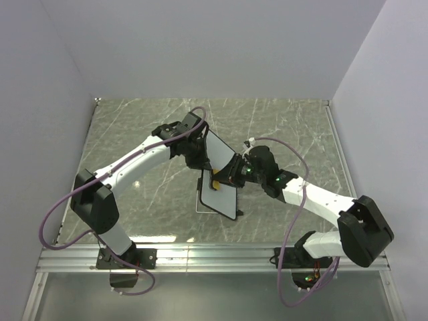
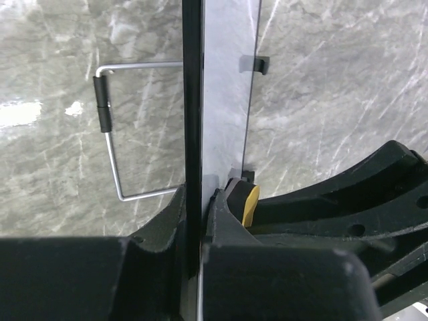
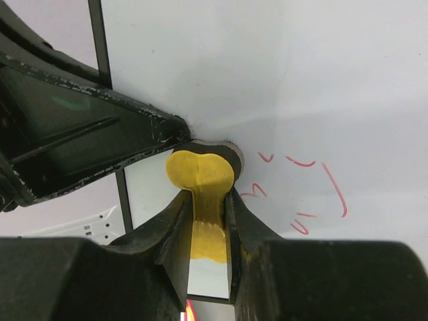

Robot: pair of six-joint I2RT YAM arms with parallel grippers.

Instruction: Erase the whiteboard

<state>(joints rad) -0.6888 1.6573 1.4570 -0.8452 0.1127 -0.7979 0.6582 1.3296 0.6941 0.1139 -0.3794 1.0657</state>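
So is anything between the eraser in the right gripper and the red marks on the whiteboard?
Nothing visible. The right gripper holds the eraser against the whiteboard; only bare board lies between it and the red marks.

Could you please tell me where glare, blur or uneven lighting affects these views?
Left wrist: glare patch on the marble table, left tool soft and dark near the lens. Right wrist: whiteboard evenly bright, red scribbles sharp. Top external: even light, nothing blurred.

Left claw [image 2: 200, 206] clamping whiteboard [image 2: 226, 87] edge-on, yellow eraser [image 2: 250, 204] against it
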